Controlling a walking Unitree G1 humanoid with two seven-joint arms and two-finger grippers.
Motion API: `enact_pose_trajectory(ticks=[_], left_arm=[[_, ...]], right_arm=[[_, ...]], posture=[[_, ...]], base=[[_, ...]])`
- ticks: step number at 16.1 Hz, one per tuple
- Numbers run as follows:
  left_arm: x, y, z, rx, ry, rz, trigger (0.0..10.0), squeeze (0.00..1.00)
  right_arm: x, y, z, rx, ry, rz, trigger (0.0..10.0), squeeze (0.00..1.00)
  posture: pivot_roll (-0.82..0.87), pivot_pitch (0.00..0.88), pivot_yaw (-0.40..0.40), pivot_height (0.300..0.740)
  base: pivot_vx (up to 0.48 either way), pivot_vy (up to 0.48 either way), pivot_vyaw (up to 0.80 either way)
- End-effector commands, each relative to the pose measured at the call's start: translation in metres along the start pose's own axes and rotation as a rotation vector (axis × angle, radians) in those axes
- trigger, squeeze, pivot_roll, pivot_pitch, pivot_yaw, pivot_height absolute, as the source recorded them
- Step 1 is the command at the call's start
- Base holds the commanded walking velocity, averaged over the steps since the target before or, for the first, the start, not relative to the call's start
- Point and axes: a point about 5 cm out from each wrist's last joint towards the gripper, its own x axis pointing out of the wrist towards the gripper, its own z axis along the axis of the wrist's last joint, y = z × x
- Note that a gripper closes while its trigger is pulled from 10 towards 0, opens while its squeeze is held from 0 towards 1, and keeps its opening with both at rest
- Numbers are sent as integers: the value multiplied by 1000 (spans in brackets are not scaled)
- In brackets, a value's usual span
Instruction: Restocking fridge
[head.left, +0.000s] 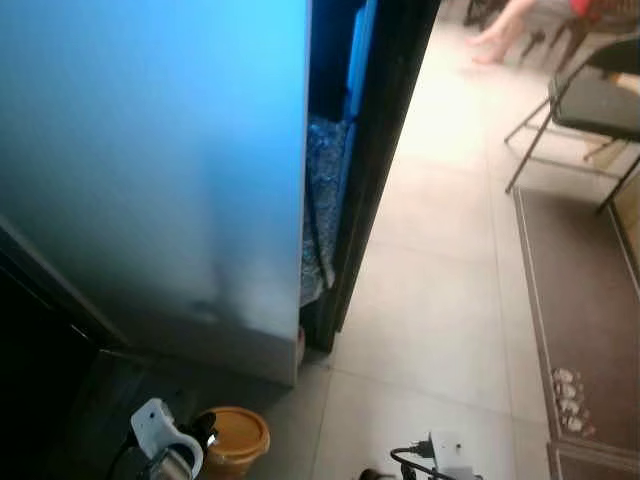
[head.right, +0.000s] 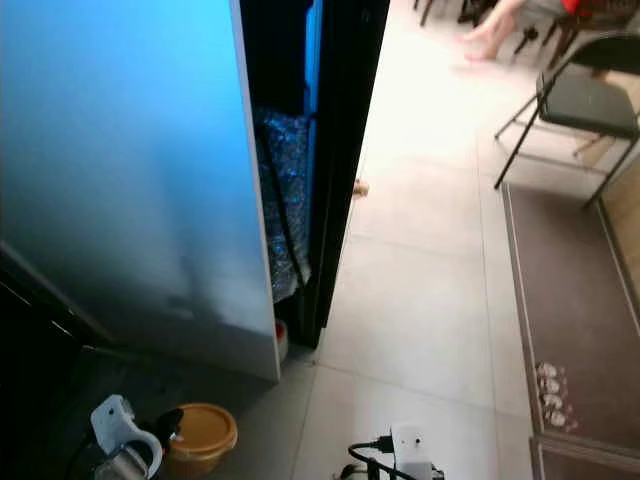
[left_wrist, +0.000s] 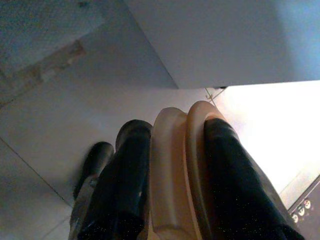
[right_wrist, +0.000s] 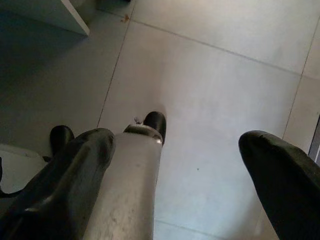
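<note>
Left pincer (left_wrist: 172, 200) pinching a round tan plastic lidded tub (head.left: 236, 438) by its rim, one black finger (left_wrist: 125, 175) on either side, carried low, presumably for restocking. Ahead of and above that pincer: tall grey-blue fridge door (head.left: 160, 170) ajar, dark gap (head.left: 335, 150) beside it showing patterned contents. Right pincer (right_wrist: 185, 165) spread wide, holding nothing, pale floor tiles (right_wrist: 210, 85) beneath; probably kept free for pulling the door. Well beyond: black folding metal chair (head.left: 590, 100), brown rug (head.left: 590, 300).

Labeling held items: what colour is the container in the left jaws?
Tan-orange container, held in the left gripper; shows best in the left eye view.
</note>
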Motion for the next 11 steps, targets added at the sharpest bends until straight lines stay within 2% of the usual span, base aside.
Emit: enact_pose_trajectory(ticks=[1,11], left_arm=[[-1,1,-9,14,36,5,10000,0],[-1,0,-9,42,40,-6,10000,0]], right_arm=[[-2,-4,-7,15,16,-15,10000,0],[-2,-3,-7,12,16,-12,10000,0]], posture=[[-97,143,-29,740],[-95,135,-27,740]], base=[[0,247,0],[0,28,0]])
